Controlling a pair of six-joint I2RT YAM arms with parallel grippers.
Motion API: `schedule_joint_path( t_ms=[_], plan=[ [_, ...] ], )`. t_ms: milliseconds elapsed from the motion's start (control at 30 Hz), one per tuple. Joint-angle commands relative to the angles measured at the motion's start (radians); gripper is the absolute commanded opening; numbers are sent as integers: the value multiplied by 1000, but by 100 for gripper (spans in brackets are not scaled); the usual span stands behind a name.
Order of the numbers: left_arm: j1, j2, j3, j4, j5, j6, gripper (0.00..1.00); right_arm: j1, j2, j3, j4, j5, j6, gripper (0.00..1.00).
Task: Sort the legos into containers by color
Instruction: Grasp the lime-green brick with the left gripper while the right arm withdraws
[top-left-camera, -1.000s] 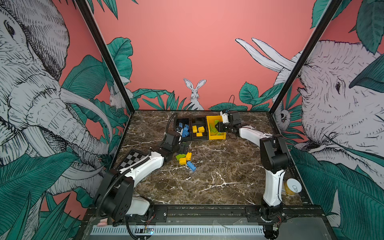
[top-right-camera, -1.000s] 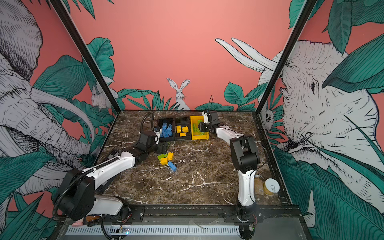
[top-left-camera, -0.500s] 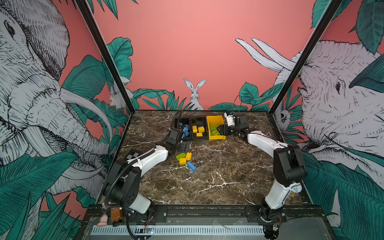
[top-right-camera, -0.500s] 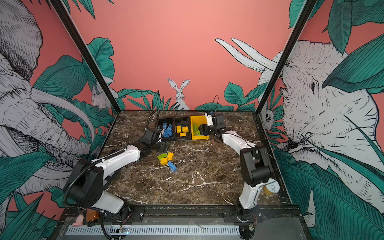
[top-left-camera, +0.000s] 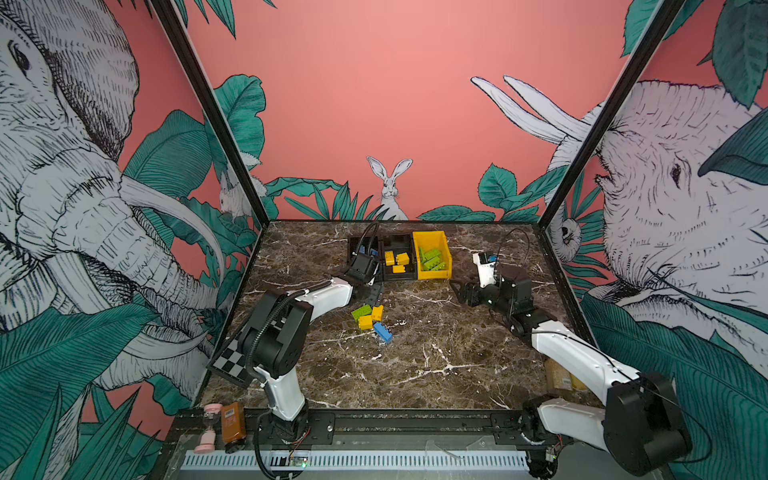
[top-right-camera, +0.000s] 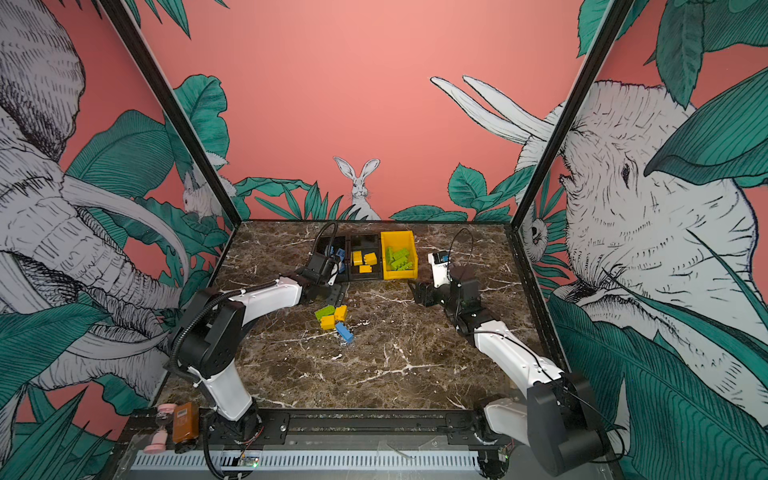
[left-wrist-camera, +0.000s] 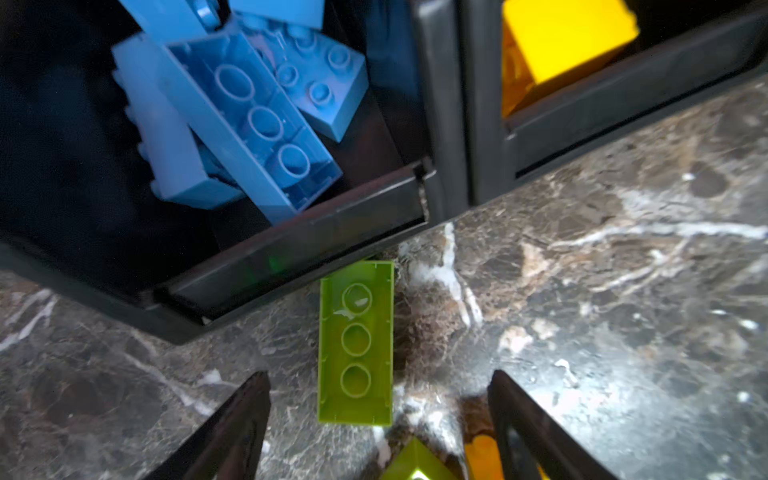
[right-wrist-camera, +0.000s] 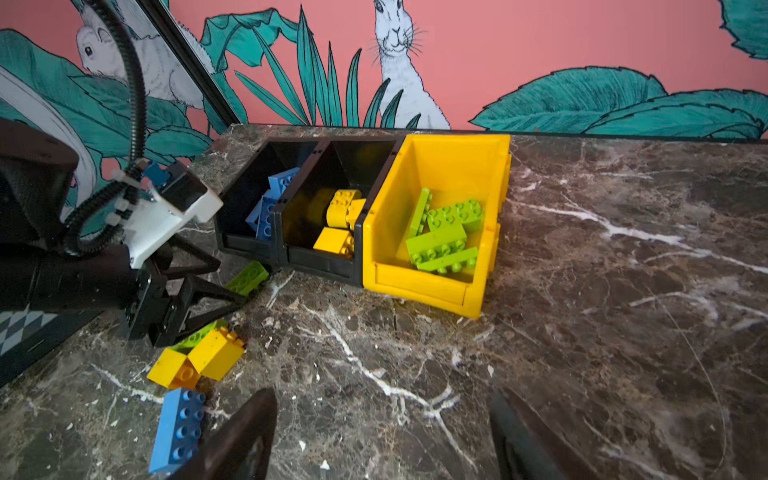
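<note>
Fingers (left-wrist-camera: 232, 428) on my left gripper (left-wrist-camera: 379, 376) are spread around the near end of the lime brick (left-wrist-camera: 355, 345), its far end right at the blue-brick bin (left-wrist-camera: 291, 245), lining up a pinch I guess; right gripper (right-wrist-camera: 382, 397) is spread too, empty.

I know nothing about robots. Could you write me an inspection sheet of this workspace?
Surface: dark marble table.
Job's things: blue bricks in left black bin, yellow bricks in middle black bin, green bricks in yellow bin; upturned green brick before left bin; loose mixed pile mid-table.
Clutter: pink hourglass, amber bottle on front rail; checkerboard at left.
Grippers: left gripper open, flanking upturned brick's end, untouched; right gripper open, empty.
Cables: ribbed hose on left arm; thin wire looping over right wrist.
Surroundings: jungle mural walls with rabbit, elephants.
</note>
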Motion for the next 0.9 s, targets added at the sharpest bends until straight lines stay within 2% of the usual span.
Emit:
schedule_joint_path(
  t_ms=[0,133,300,467,633,867],
  plan=[
    [8,1,20,-37,-13,14,83,-8,-50,-17,96,15,-4,81],
    [33,27,21,-35,35,3,80,-8,-82,-34,48,-53,-21,82],
    [55,39,18,-7,79,13,76,-8,-122,-82,76,-54,-14,82],
    [54,41,7,19,69,34,75,-7,-128,-73,57,-61,-19,83],
    [53,45,-14,68,128,69,71,-8,-130,-82,72,-73,1,83],
    [55,78,-3,47,78,79,68,-7,-125,-85,81,-135,13,83]
  ],
)
